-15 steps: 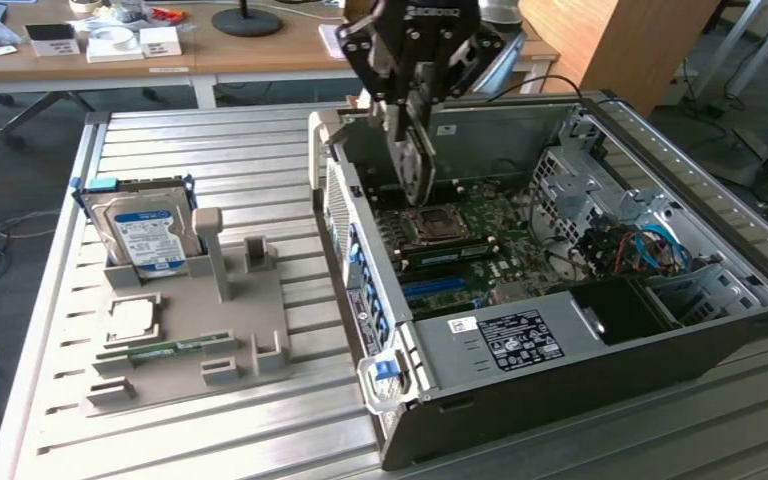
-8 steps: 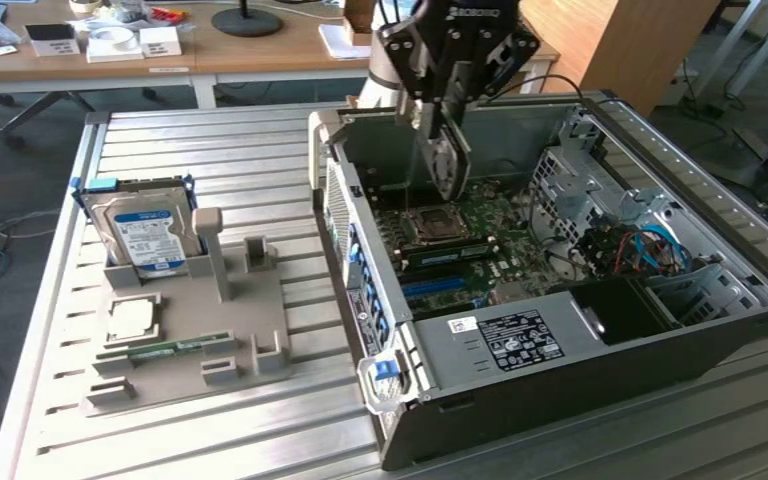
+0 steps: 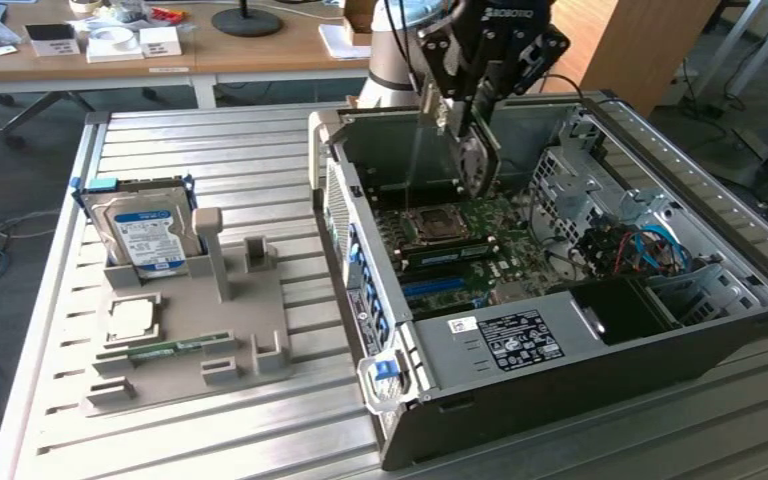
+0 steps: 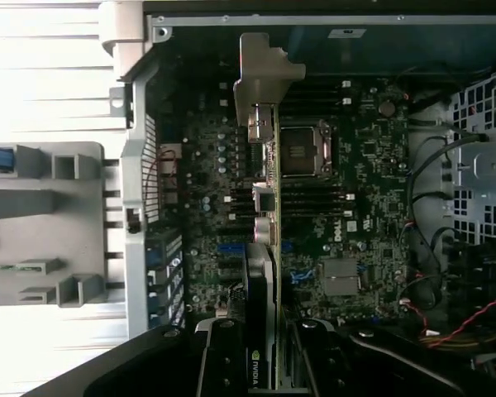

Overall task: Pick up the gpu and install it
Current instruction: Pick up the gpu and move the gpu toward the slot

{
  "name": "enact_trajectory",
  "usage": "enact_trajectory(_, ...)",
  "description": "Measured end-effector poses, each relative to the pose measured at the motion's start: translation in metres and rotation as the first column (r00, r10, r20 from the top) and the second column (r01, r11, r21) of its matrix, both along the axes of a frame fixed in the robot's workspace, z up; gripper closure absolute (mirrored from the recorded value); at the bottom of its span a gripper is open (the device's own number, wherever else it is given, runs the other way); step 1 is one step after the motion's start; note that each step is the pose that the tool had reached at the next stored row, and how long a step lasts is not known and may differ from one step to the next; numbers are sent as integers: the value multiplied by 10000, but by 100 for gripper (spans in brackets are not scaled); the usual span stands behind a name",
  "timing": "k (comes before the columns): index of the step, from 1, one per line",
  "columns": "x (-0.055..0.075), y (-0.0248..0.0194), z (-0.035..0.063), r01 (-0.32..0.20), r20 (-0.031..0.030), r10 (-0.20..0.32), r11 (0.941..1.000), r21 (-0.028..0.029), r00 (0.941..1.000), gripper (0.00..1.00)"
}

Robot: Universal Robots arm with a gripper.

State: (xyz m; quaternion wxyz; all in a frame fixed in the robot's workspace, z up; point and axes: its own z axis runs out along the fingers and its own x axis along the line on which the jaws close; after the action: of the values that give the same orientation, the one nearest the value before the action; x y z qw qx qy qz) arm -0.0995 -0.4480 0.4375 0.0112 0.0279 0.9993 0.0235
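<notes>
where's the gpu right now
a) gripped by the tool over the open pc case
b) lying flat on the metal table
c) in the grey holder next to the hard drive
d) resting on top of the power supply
a: the thin green gpu card with a silver metal end bracket hangs upright in the black tool, over the green motherboard inside the open grey computer case.

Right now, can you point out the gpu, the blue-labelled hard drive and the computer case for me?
gpu (image 4: 260,78): wrist view, on its silver end bracket.
hard drive (image 3: 145,235): exterior view, on its blue label.
computer case (image 3: 598,385): exterior view, on its dark outer side wall.
</notes>
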Motion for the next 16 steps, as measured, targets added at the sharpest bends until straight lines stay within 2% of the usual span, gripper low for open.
enact_trajectory(16, 506, 0, 0, 2, -4, -2, 10000, 13, 10000, 73)
